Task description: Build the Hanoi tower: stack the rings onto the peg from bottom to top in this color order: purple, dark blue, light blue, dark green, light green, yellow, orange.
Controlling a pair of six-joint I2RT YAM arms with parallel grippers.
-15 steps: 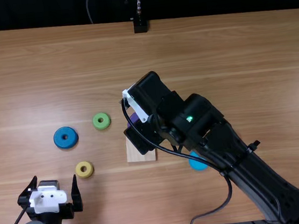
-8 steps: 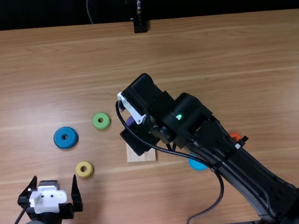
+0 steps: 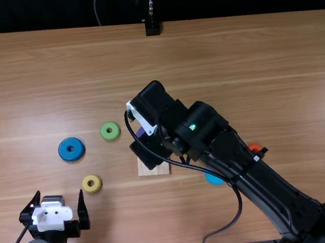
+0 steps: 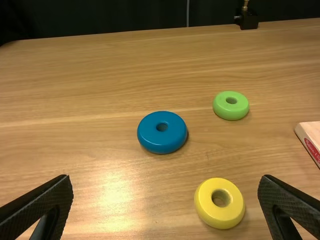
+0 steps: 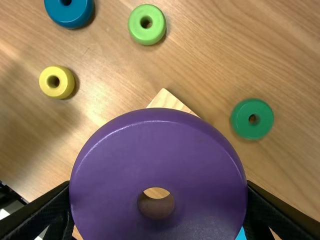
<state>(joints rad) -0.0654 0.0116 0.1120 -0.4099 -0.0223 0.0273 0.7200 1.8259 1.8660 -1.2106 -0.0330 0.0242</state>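
Right wrist view: R grip (image 5: 158,192) holds purple ring (image 5: 158,150) over base (image 5: 169,101), step 1; next prob ctr on peg, lower

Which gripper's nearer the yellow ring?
Left. The left gripper hovers open close beside the yellow ring; the right gripper holds the purple ring over the wooden base, farther off.
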